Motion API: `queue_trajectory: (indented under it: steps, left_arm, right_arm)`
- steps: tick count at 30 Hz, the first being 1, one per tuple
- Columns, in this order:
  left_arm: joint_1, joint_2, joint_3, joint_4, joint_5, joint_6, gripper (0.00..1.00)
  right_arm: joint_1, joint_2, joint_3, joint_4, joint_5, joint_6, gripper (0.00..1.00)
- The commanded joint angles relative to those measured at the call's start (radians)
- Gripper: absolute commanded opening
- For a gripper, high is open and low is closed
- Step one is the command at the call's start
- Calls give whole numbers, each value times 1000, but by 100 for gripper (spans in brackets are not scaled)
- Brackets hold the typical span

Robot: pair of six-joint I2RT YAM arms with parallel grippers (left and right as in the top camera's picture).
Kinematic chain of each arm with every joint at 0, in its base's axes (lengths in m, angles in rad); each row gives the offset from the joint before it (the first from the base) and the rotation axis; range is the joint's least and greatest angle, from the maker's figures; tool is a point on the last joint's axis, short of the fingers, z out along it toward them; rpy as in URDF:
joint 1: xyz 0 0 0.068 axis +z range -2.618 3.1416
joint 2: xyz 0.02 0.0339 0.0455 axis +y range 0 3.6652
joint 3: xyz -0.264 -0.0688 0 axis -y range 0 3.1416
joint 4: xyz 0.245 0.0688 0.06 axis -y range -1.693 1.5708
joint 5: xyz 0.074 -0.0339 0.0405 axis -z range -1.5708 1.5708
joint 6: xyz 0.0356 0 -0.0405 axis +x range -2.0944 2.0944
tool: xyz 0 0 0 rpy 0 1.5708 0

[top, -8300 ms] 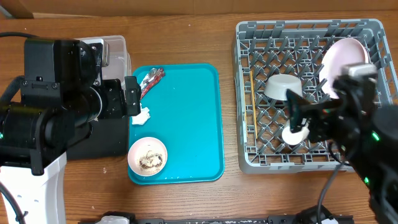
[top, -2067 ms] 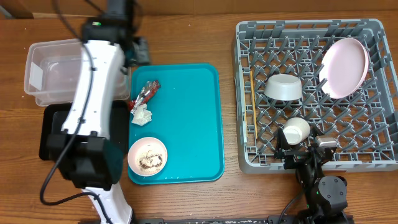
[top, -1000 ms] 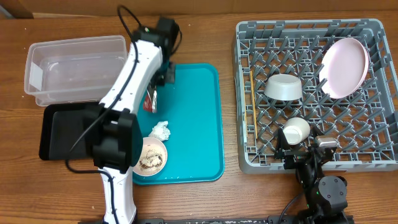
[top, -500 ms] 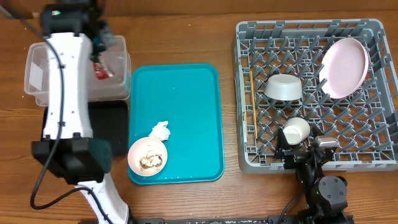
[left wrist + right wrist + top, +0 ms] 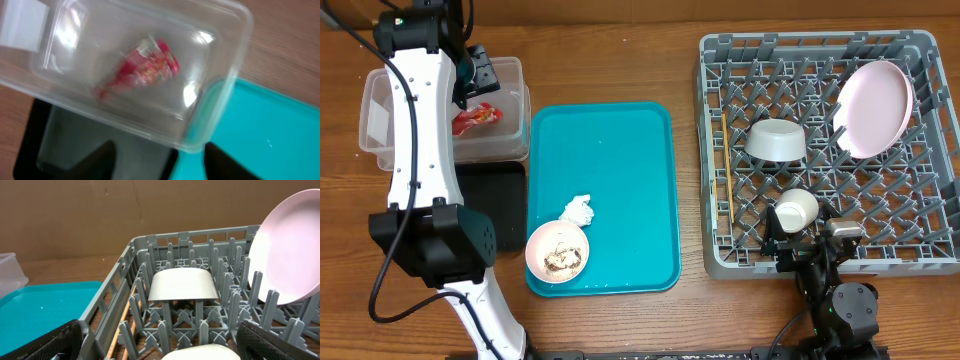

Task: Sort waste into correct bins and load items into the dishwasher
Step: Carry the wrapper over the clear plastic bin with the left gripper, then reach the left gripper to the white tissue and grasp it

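Note:
The red-and-silver wrapper (image 5: pixel 478 117) lies loose inside the clear tub (image 5: pixel 375 100); it also shows in the left wrist view (image 5: pixel 142 72). My left gripper (image 5: pixel 480 72) hovers above the tub's right end, open and empty (image 5: pixel 157 152). The black tray (image 5: pixel 495 195) sits in front of the tub. The white napkin (image 5: pixel 578 210) and the small pinkish-white bowl (image 5: pixel 557 250) with scraps rest on the teal tray (image 5: pixel 620 160). The dish rack (image 5: pixel 715 150) holds the pink plate (image 5: pixel 872 108), grey bowl (image 5: pixel 775 140), white cup (image 5: pixel 796 208) and chopsticks (image 5: pixel 726 180). My right gripper (image 5: pixel 805 242) is open at the rack's front edge.
In the right wrist view the grey bowl (image 5: pixel 182 285) lies upside down on the pegs, the pink plate (image 5: pixel 287 265) stands on edge at the right, and the chopsticks (image 5: pixel 120 330) lie along the rack's left wall (image 5: pixel 107 297). The table is bare wood.
My left arm carried the wrapper from the teal tray over to the clear tub and let go; the wrapper now lies in the tub. The right arm has not moved in the last two seconds.

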State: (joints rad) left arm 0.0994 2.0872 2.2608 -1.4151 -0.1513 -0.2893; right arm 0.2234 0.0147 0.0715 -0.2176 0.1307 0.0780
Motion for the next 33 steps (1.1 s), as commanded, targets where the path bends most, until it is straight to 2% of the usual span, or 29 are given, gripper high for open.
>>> queue_trajectory:
  steps: [1,5,12,17,22,25,29,33]
  left_arm:
    - [-48,-45,51,-91,171,21,48]
    - [-151,-45,44,-192,189,55,44]
    - [-360,-45,-37,-269,73,3,49]
    - [-438,-45,-232,-193,73,-6,49]
    - [-486,-45,-458,-50,79,0,55]
    - [-499,-45,-571,-19,112,0,58]
    - [-492,-45,-692,69,75,-7,84]
    - [-465,-45,-763,168,40,-33,89]
  right_arm:
    - [0,-12,-5,6,0,3,100]
    - [0,-12,-5,6,0,3,100]
    - [0,-12,-5,6,0,3,100]
    - [0,-12,-5,6,0,3,100]
    - [0,-12,-5,6,0,3,100]
    - [0,-12,-5,6,0,3,100]
    - [0,-12,-5,6,0,3,100]
    - [0,-12,-5,6,0,3,100]
